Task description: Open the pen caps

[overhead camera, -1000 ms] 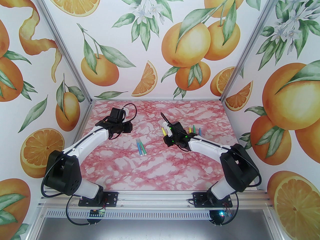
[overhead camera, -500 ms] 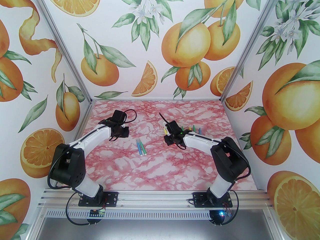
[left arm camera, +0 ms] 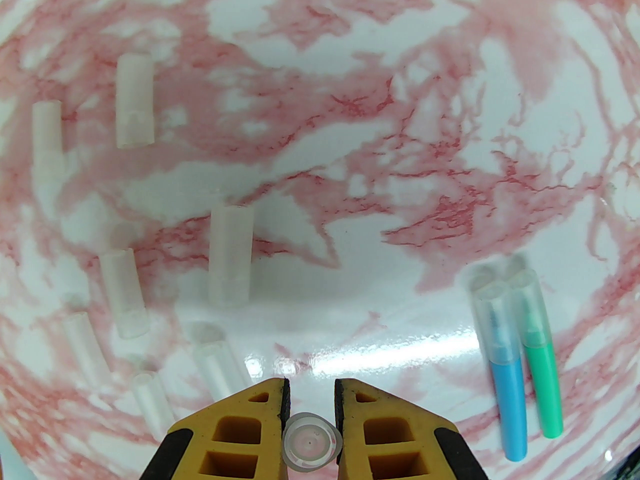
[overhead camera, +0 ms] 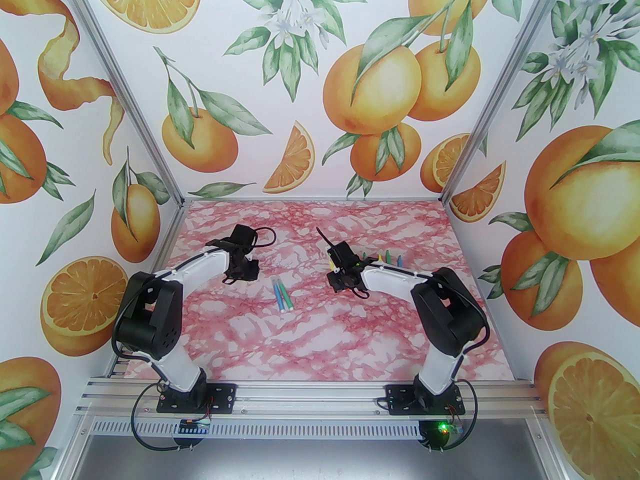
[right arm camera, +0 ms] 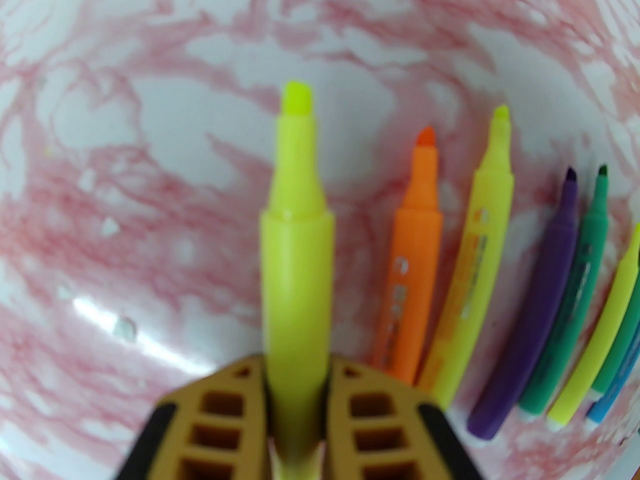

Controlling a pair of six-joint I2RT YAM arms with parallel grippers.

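A clear pen cap [left arm camera: 311, 445] is clamped by the left claw [left arm camera: 311, 393]; an uncapped yellow highlighter [right arm camera: 295, 228] is gripped by the right claw [right arm camera: 297, 368].

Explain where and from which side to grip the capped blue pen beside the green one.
Grip the blue pen probably on its barrel near the tail, from above, jaws across it. It lies flat, the green pen crowds it at the caps, and its clear cap stays free.
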